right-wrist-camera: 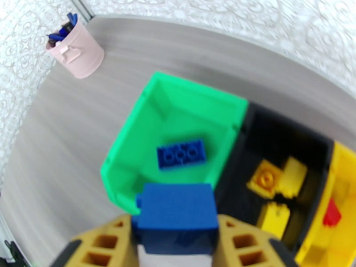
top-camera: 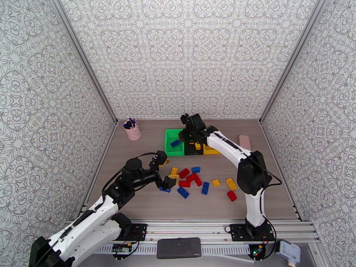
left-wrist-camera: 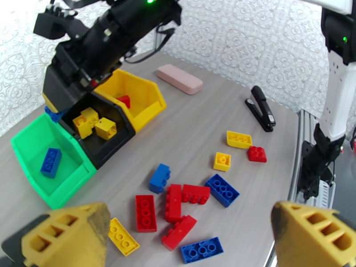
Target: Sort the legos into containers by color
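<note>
Placement underway: right gripper [right-wrist-camera: 177, 245] pinching small blue studded plastic brick [right-wrist-camera: 175, 210], hovering over green open-topped plastic bin [right-wrist-camera: 133, 143]; next needing release. Left gripper [left-wrist-camera: 191, 234] hanging spread-fingered over loose scattered bricks [left-wrist-camera: 174, 202].

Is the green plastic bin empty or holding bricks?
Holding one: a blue studded brick lies flat on the floor of the green plastic bin.

The right end effector [right-wrist-camera: 175, 241] clamps a blue lego [right-wrist-camera: 176, 210] above the green bin's [right-wrist-camera: 133, 134] near wall; a second blue brick [right-wrist-camera: 180, 153] lies inside. Touching it, the black bin [right-wrist-camera: 285, 139] holds yellow bricks [right-wrist-camera: 267, 178] and the yellow bin [right-wrist-camera: 342, 165] a red brick [right-wrist-camera: 331, 215]. A pink pen cup [right-wrist-camera: 80, 52] stands apart on the desk [right-wrist-camera: 66, 143].
</note>
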